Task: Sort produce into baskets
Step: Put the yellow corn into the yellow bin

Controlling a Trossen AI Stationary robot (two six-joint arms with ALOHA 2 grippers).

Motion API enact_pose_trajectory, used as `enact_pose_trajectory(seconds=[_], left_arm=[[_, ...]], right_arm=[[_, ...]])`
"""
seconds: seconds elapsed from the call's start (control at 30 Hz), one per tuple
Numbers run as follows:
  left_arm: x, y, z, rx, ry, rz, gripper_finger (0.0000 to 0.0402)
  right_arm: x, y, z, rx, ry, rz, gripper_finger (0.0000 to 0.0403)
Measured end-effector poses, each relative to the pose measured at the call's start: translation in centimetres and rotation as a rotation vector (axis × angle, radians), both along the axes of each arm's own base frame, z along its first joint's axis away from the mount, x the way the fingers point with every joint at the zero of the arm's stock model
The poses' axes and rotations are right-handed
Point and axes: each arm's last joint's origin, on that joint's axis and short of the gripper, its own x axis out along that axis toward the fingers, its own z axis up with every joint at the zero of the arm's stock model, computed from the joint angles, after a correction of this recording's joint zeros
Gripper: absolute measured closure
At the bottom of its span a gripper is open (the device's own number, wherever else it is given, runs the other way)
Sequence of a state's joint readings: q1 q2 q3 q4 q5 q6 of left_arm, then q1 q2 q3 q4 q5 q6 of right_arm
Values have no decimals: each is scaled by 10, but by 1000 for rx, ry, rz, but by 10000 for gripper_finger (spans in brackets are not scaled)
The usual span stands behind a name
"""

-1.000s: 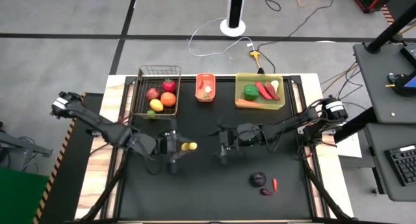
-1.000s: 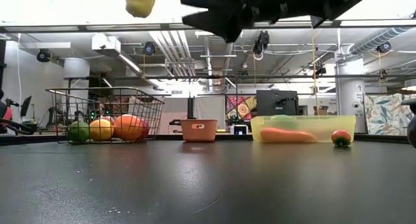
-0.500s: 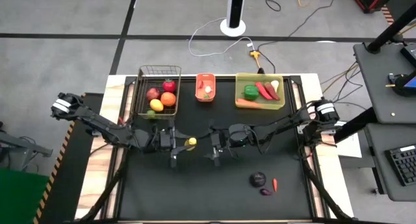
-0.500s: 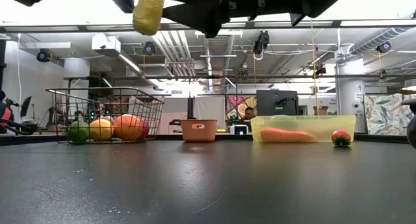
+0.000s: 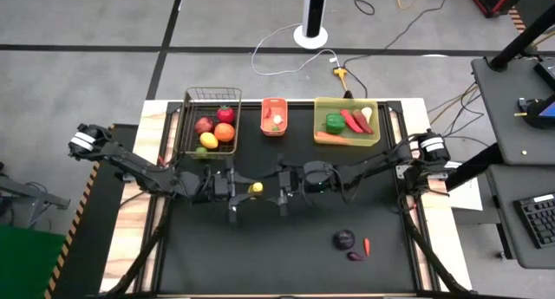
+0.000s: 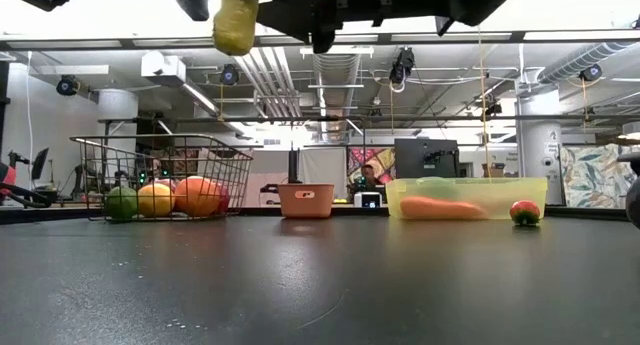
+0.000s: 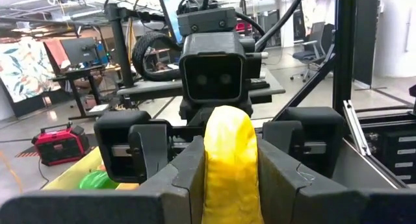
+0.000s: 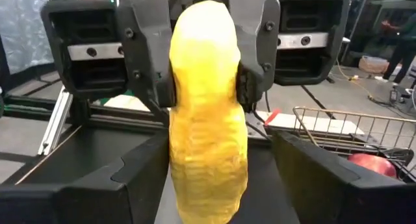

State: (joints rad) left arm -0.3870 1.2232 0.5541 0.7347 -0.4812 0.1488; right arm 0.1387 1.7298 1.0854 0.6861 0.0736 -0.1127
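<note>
High view: black mat (image 5: 286, 264) mostly bare in front; eggplant (image 5: 344, 239) and chilli (image 5: 367, 245) near right front, well apart from arms. Wire basket (image 5: 211, 121), orange basket (image 5: 274, 116), yellow-green bin (image 5: 346, 120) line back edge. Mid-table, both arms stretched level, nose to nose. Left gripper (image 5: 245, 191) pinching bumpy yellow corn (image 5: 256, 188), held aloft. Right gripper (image 5: 279, 193) spread around corn tip, probably not touching.

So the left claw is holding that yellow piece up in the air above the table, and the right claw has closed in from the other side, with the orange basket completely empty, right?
Not quite: the orange basket is not empty; the high view shows something small inside. The rest holds: the left claw grips the yellow piece above the table, and the right claw faces it.
</note>
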Motion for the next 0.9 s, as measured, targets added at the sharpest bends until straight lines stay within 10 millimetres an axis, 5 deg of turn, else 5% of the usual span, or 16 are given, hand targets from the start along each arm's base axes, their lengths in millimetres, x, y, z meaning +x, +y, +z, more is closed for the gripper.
enact_pose_trajectory(seconds=[0.27, 0.63, 0.9], left_arm=[[1, 0, 0, 0, 1, 2, 315], [1, 0, -1, -6, 2, 44, 291], [-2, 3, 2, -26, 2, 85, 237]], right_arm=[[2, 0, 2, -15, -4, 0, 136], [3, 0, 3, -19, 3, -2, 280], [0, -7, 0, 24, 163, -26, 266]])
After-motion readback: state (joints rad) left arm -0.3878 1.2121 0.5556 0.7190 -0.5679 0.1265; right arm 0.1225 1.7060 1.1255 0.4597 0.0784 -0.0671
